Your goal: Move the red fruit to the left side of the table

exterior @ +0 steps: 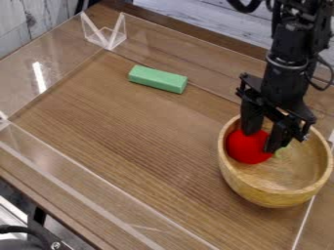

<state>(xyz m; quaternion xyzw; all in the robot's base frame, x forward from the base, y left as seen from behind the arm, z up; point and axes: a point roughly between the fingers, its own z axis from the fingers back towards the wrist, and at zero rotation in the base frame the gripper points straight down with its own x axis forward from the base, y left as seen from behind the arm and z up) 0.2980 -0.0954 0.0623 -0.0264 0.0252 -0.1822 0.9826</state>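
The red fruit (244, 148) lies inside a wooden bowl (268, 198) at the right side of the table (117, 132), resting against the bowl's left inner wall. My gripper (267, 138) points straight down into the bowl, directly over the fruit. Its dark fingers (248, 119) stand spread apart, reaching down over the fruit's top and right part. The jaws look open, with no clamp on the fruit. The fruit's upper right is hidden behind the fingers.
A flat green block (158, 78) lies on the wood at the back middle. Low clear acrylic walls (53, 156) edge the tabletop, with a clear corner piece (104, 32) at the far left. The wood-grain surface stretches left of the bowl.
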